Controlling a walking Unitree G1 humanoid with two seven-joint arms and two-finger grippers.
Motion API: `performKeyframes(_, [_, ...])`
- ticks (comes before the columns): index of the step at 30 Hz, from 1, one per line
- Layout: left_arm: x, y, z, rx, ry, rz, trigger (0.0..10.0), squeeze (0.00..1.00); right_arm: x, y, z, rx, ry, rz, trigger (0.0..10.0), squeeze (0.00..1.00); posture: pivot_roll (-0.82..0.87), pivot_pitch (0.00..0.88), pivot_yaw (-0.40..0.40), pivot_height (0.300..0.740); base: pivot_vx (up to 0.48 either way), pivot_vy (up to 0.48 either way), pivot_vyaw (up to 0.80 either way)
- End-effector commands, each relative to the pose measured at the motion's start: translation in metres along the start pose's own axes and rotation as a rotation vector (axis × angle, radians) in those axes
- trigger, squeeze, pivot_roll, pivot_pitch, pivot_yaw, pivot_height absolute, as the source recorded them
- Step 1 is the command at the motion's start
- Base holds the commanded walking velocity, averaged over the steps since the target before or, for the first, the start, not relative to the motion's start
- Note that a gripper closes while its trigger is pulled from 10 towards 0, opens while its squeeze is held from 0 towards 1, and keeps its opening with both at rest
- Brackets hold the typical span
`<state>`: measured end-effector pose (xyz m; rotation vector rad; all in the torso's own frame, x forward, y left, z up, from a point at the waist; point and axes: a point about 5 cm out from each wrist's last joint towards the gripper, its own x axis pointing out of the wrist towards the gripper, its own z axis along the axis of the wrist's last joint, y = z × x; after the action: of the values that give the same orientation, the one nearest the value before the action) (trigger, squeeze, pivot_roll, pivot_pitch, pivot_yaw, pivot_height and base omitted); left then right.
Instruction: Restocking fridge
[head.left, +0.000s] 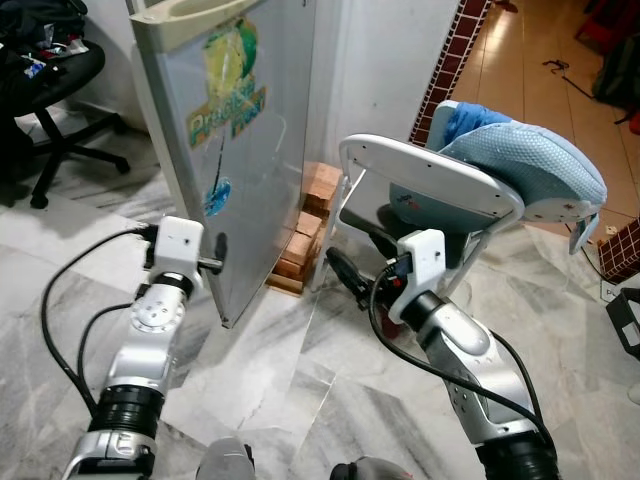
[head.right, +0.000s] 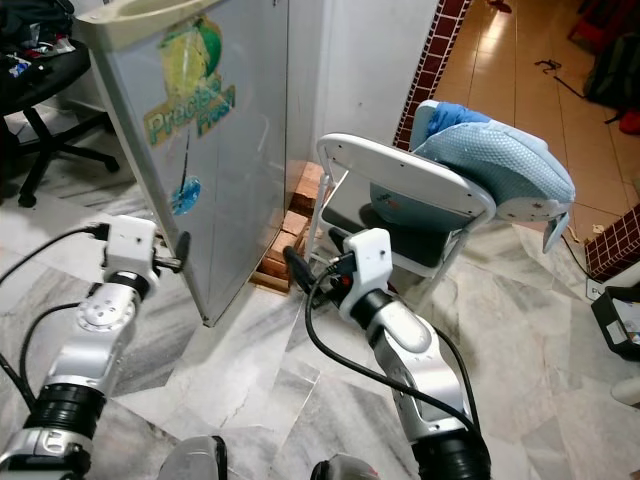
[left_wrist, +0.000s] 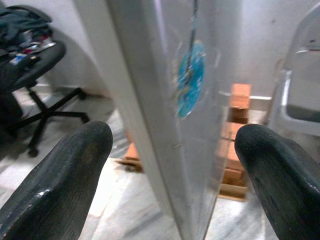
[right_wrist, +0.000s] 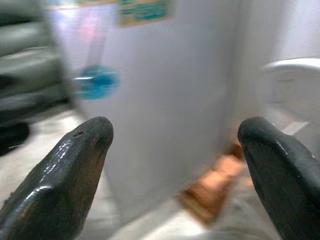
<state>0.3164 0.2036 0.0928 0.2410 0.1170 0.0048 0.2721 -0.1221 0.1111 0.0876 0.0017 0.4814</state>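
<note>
We stood facing the fridge (head.left: 240, 150), which rested on stacked bricks (head.left: 305, 235) against the wall, with its door open toward us. The door carried a yellow-green sticker (head.left: 232, 75) high up and a round blue sticker (head.left: 217, 197) lower down.

Our left gripper (left_wrist: 170, 165) was raised at the door's near vertical edge (left_wrist: 145, 130), its fingers (left_wrist: 65, 170) spread wide and straddling that edge without touching it. Our right gripper (right_wrist: 175, 165) was also spread open and empty, held just to the right of the fridge, near the bricks and in front of a white plastic chair (head.left: 430, 180). That chair carried a blue cushioned item (head.left: 530, 160). An office chair (head.left: 60, 100) stood to the left of the fridge.

We judged the door to be stiff, smooth sheet metal, slippery under the fingers and already open, so no longer held by a seal. No handle could be made out, so we judged the free vertical edge to be the place to take hold, hooking one finger behind it. The fridge looked light and sat on loose bricks, so a hard pull could rock it.
</note>
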Motion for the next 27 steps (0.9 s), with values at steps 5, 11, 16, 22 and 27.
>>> performKeyframes(5, [-0.013,0.008,-0.024,-0.008,0.046,0.045,10.0,0.0,-0.012,-0.016,-0.002,-0.044,-0.011,-0.166,10.0,0.0,0.03,0.063,-0.034,0.74,0.0,0.192,-0.32])
performKeyframes(11, [-0.023,0.007,-0.033,-0.022,0.049,0.078,10.0,0.0,-0.014,-0.013,-0.007,-0.062,-0.01,-0.185,10.0,0.0,0.03,0.062,-0.034,0.74,0.0,0.48,-0.8])
performKeyframes(16, [-0.024,0.009,-0.029,-0.039,0.017,0.118,10.0,0.0,-0.013,-0.013,-0.008,-0.069,-0.01,-0.19,10.0,0.0,0.04,0.054,-0.037,0.74,0.0,0.48,-0.74])
performKeyframes(22, [-0.034,0.008,-0.032,-0.059,0.006,0.14,10.0,0.0,-0.013,-0.016,-0.012,-0.075,-0.007,-0.212,10.0,0.0,0.03,0.037,-0.021,0.74,0.0,0.48,-0.07])
performKeyframes(27, [-0.037,0.006,-0.035,-0.063,0.007,0.135,10.0,0.0,-0.015,-0.017,-0.016,-0.069,0.0,-0.231,10.0,0.0,0.04,0.034,-0.022,0.74,0.0,0.478,0.0])
